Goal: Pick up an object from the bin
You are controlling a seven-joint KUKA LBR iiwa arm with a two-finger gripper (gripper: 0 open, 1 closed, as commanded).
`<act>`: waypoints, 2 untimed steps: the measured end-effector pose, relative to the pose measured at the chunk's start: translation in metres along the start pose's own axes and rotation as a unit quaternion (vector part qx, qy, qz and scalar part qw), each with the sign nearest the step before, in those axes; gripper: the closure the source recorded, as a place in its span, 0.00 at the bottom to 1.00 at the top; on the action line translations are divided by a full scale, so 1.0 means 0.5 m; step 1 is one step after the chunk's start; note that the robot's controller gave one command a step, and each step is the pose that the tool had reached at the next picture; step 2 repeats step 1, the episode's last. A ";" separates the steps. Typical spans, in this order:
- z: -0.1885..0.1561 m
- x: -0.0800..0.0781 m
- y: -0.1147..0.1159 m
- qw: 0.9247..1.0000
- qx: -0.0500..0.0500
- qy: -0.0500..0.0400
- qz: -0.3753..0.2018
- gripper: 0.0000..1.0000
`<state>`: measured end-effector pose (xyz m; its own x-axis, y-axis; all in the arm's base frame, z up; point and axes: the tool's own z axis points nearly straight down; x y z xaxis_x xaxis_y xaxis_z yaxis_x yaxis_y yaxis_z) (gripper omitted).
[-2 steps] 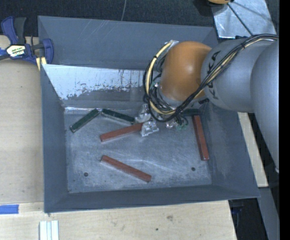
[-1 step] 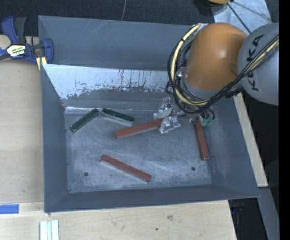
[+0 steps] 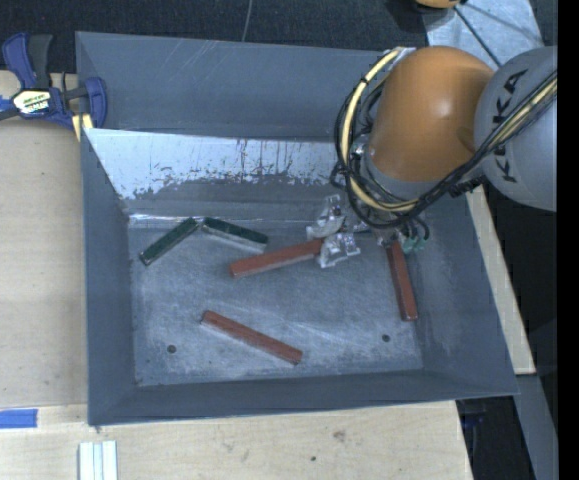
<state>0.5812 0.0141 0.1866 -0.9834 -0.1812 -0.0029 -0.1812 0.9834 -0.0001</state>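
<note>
Grey metal bin (image 3: 109,268), floor mostly bare, with five loose sticks spread across it. My tool (image 3: 335,243) is low at the right-hand end of a reddish-brown stick (image 3: 274,261) lying near the middle of the floor; I cannot tell whether it is open or closed. In my judgement, the stick's end should be squarely centred before any lift, since an end grip may let it pivot. A second brown stick (image 3: 402,283) lies just right of the tool and could be nudged. A third brown stick (image 3: 251,336) near the front, a dark green stick (image 3: 168,241) and another green stick (image 3: 235,231) to the left lie well apart.
</note>
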 end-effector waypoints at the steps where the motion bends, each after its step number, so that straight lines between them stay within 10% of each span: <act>1: -0.112 0.010 0.005 1.000 0.000 0.000 -0.005 1.00; 2: -0.112 0.010 0.005 1.000 0.000 0.000 -0.005 1.00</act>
